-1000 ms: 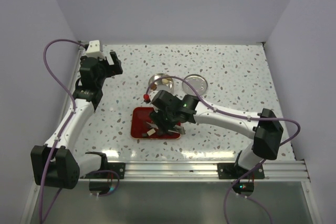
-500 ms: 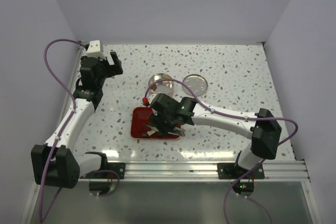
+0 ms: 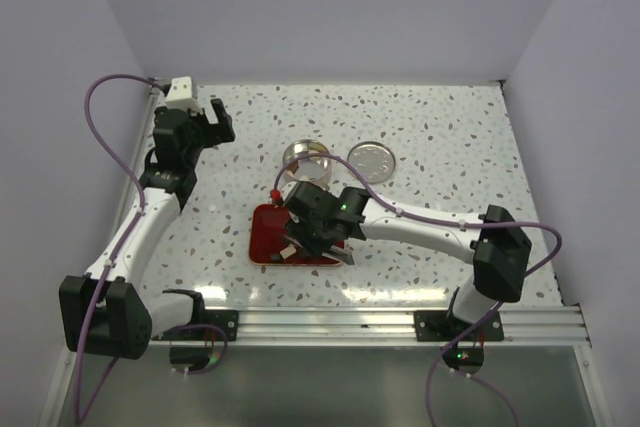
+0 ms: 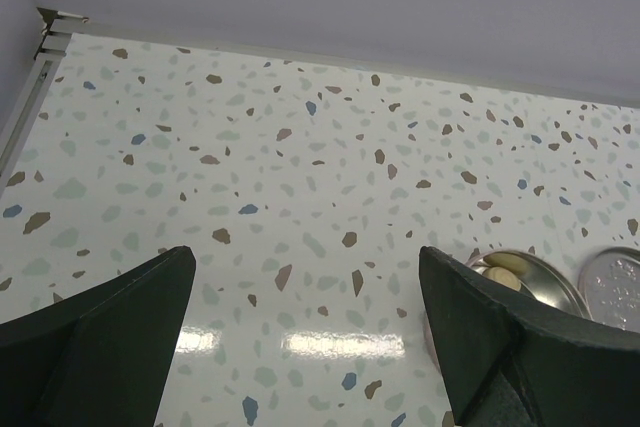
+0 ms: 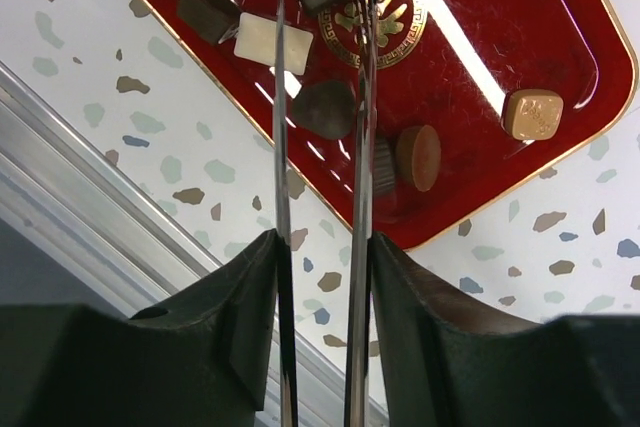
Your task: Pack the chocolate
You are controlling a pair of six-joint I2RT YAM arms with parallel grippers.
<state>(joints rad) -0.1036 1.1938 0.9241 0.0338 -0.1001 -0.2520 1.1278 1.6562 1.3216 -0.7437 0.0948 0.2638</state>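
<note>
**Right arm at the tray, left arm idle.** A red tray (image 5: 520, 7) with a gold rim is set near the near edge of the speckled desk (image 3: 450, 137), left of its middle. The chocolate pieces (image 5: 325, 107) are scattered on it, some of them close together. A dark block and a cream-white square lie toward one corner. A dark rounded piece and a brown disc lie nearer the rim. A light brown square lies close to the opposite corner, and a dark ridged piece lies beside the gold emblem at the tray's centre. A further dark piece is partly hidden behind one blade of the tweezers (image 5: 280, 147).

These long metal tweezers are clamped between the right fingers (image 5: 225, 327), which press on the two blades from outside. The blades are narrowly apart and pointed down at the tray. The ridged piece lies between them. Whether it is pinched cannot be told, as the tips are cut off by the top of the right wrist view.

Beyond the tray, about the middle of the desk, an open round tin (image 3: 288, 160) and a round metal lid (image 3: 372, 159) are set side by side, not touching. A few pale chocolate pieces are seen inside the tin.

The left fingers (image 4: 120, 327) are spread wide apart with nothing between them, above the far left corner of the desk.
</note>
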